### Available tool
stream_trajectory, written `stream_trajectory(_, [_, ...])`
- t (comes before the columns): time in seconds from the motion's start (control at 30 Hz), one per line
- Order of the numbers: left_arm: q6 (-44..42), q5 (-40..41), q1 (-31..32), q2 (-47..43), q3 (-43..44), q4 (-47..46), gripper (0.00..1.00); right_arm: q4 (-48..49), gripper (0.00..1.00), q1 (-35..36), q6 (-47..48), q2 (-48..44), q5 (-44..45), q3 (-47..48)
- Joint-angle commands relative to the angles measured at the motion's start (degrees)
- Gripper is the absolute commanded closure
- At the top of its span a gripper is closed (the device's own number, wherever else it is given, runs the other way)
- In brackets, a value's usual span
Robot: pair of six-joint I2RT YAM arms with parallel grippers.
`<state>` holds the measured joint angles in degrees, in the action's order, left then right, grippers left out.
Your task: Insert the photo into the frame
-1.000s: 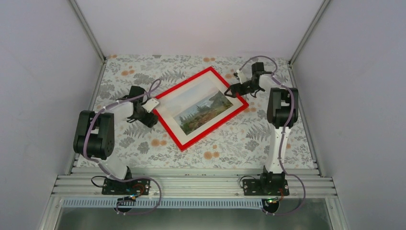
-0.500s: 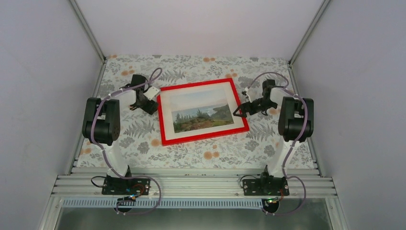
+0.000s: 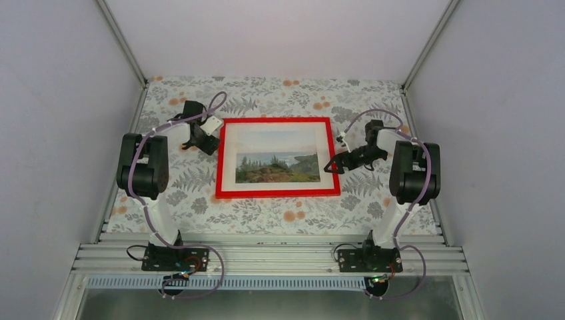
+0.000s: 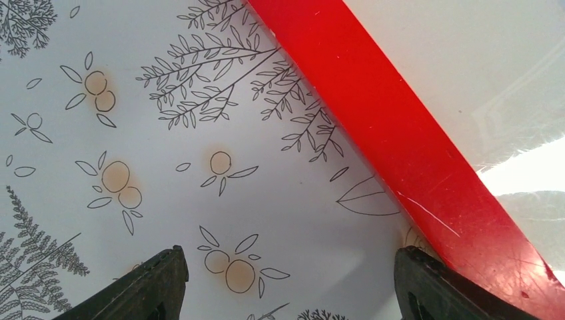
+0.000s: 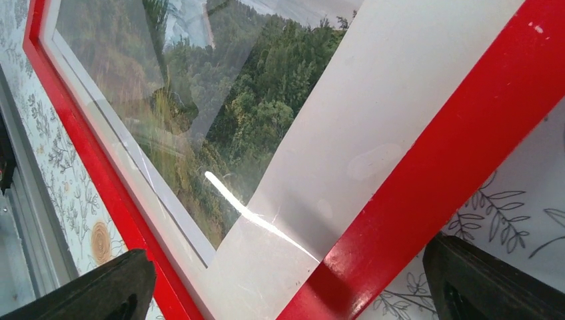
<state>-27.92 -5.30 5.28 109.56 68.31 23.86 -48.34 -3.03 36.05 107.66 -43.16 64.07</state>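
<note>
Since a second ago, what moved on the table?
The frame turned clockwise until it sat square with the table. The left gripper and right gripper, both open, moved along at its sides. The photo stayed inside, lying flat.

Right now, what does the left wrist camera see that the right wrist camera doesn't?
Only the left wrist view shows the left gripper, open over a wide stretch of the flowery cloth, with no picture in sight. Only the right wrist view shows the photo, its green trees behind the pane, and the right gripper, open, with the red edge of the frame showing between its fingers. Both show the red frame, the white mat inside it and some of the cloth.
</note>
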Motion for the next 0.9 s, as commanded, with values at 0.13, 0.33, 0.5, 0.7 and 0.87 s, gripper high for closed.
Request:
stream_trajectory(0.13, [-1.7, -0.8, 0.7, 2.0, -1.6, -0.9, 0.22, -8.0, 0.00, 1.9, 0.8, 3.7, 1.8, -2.7])
stream_trajectory(0.33, [-1.8, -1.1, 0.4, 2.2, -1.3, -1.1, 0.22, -7.7, 0.00, 2.2, 0.3, 4.0, 1.8, -2.6])
stream_trajectory(0.5, [-2.0, -1.0, 0.1, 1.7, -2.0, -1.1, 0.21, -7.3, 0.00, 2.3, -0.5, 4.0, 1.9, -2.5])
stream_trajectory(0.7, [-2.1, -0.2, -1.9, -1.0, -0.7, 1.0, 0.12, -8.3, 0.00, 0.6, -0.7, 1.6, 2.7, -0.7])
stream_trajectory(0.87, [-4.0, 2.3, -3.0, -5.7, 3.5, 3.8, 0.00, -11.6, 0.00, -3.7, -0.2, -0.9, 2.3, 7.0])
